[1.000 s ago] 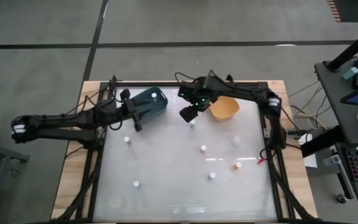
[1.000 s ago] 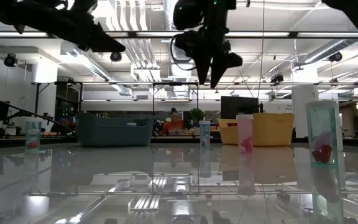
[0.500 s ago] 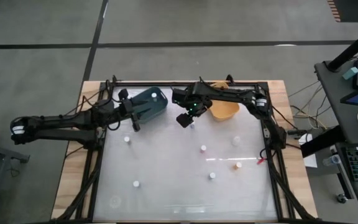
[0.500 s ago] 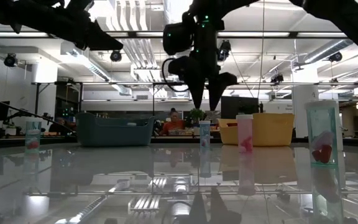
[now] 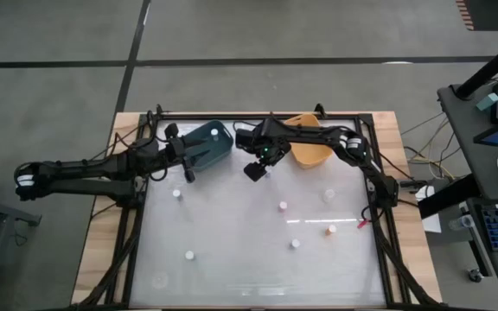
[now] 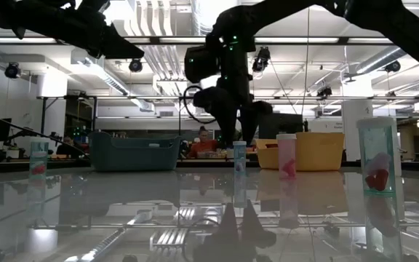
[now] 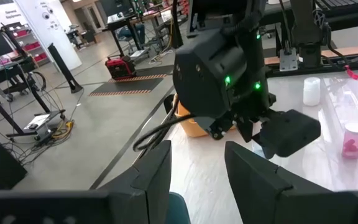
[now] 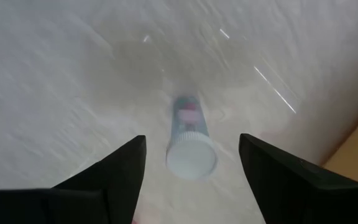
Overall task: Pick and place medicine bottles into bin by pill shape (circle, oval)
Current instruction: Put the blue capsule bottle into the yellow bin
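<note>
The right gripper [image 8: 191,171] hangs low over the worktop [image 5: 232,233] between the teal tub [image 5: 207,142] and the yellow tub [image 5: 311,149], its fingers [image 8: 114,174] spread wide on either side of one medicine bottle [image 8: 190,146] that stands upright under it, untouched as far as I can see. One other medicine bottle is in the teal tub, and the rest stand scattered across the worktop. The left gripper [image 5: 190,173] waits high above the teal tub with its fingers [image 7: 151,177] parted around nothing.
</note>
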